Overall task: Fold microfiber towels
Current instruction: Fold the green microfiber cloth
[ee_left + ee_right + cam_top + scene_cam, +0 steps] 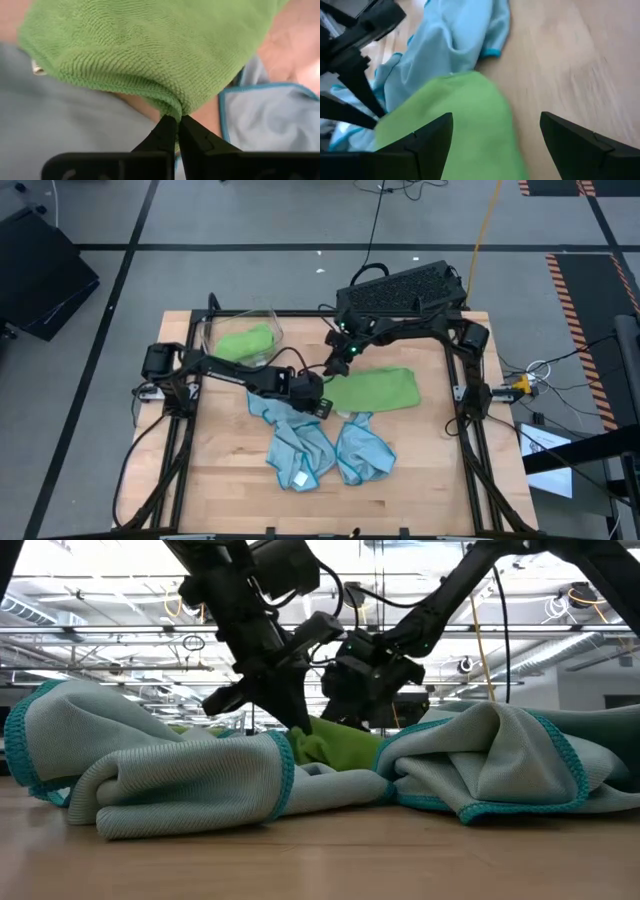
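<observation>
Now, with your left tool [177, 120] clenched on the corner of the green towel [372, 388] lying mid-table above the two crumpled blue towels [318, 445], and your right tool [495, 132] released wide over it, draw that corner across evenly.

No readable text from my end.
I see one small white tag [36, 67] on the green towel [150, 45] in the left wrist view, but I can't make out any print on it; no legible labels, brands or numbers elsewhere.
</observation>
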